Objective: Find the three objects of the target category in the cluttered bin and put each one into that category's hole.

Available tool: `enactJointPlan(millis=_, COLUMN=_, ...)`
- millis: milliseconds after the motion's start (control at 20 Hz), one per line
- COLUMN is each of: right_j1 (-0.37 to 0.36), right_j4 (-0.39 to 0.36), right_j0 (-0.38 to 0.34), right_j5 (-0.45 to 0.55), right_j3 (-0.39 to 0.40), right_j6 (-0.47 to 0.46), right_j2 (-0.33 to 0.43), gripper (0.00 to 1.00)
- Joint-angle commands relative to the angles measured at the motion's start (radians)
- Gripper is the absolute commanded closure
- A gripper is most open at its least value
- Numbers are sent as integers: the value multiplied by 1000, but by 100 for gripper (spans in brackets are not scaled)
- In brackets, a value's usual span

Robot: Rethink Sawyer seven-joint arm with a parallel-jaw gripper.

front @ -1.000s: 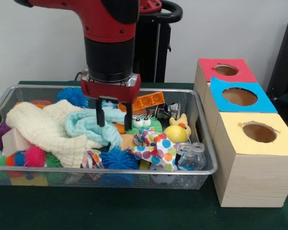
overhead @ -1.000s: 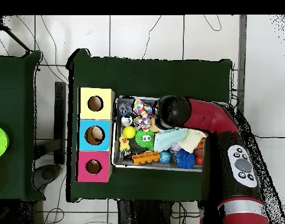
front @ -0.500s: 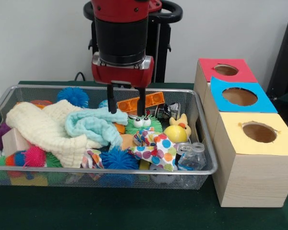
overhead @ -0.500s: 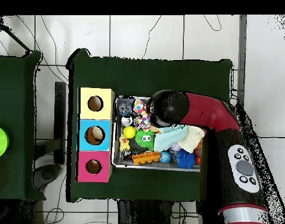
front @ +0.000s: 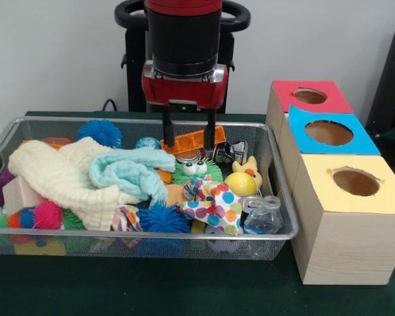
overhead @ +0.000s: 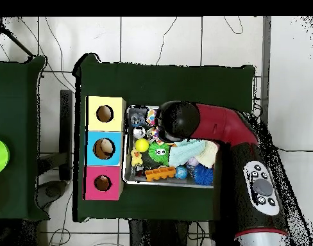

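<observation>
Three boxes (front: 342, 197) with holes, red, blue and yellow, stand just beside the wire bin (front: 276, 197) on the table (front: 184, 289), and nothing is on its way to any of them. Over the last second the gripper (front: 188, 137) has risen off the pale blue cloth (front: 128, 172) and slid toward the boxes; it now hangs over the front part of the bin, by the polka-dot cloth. Its fingers (front: 167, 135) stand apart and empty. That reads as a search still under way, likely lining up a fresh pick.
</observation>
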Motion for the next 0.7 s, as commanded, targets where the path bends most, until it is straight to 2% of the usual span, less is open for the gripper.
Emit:
enactJointPlan(millis=50, right_j1=44, right_j4=-50, right_j0=31, right_j5=-99, right_j3=150, right_j6=-8, right_j2=72, gripper=0)
enactJointPlan(millis=400, right_j1=57, right_j4=-49, right_j0=61, right_j5=-168, right_j3=183, right_j6=28, right_j2=59, gripper=0)
enactJointPlan(millis=700, right_j1=95, right_j4=-50, right_j0=106, right_j5=-228, right_j3=168, right_j6=73, right_j2=30, gripper=0)
